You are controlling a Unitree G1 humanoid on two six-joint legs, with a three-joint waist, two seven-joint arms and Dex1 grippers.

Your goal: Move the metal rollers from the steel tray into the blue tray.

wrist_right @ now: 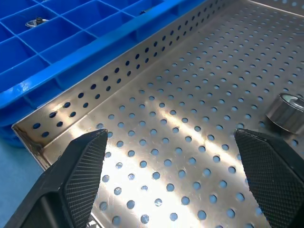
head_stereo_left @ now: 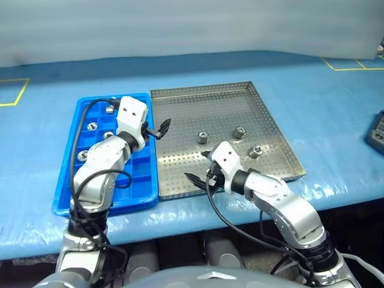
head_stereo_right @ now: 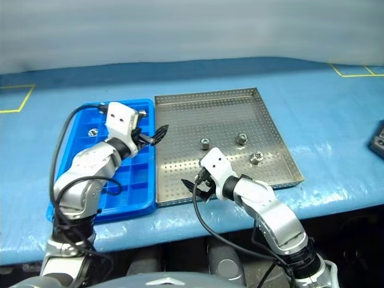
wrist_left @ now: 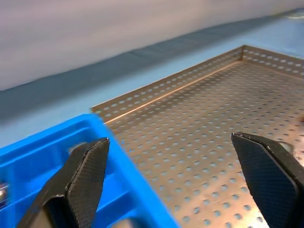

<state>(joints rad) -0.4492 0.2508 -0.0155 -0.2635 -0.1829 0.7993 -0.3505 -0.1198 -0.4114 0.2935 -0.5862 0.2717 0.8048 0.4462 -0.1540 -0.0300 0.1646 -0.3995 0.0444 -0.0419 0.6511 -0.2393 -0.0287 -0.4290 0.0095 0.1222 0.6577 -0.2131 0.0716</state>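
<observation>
Left eye view, steel tray [head_stereo_left: 180, 180] rim abutting blue tray [head_stereo_left: 63, 201] (pincers apart)

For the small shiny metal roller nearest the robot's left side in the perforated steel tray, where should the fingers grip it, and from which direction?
The small shiny metal roller seems to stand upright, hollow end up, clear of the two others. Probably best to come from above and pinch its curved outer wall on opposite sides. The flat perforated steel tray leaves free room around it, and the right gripper is open nearby.
</observation>
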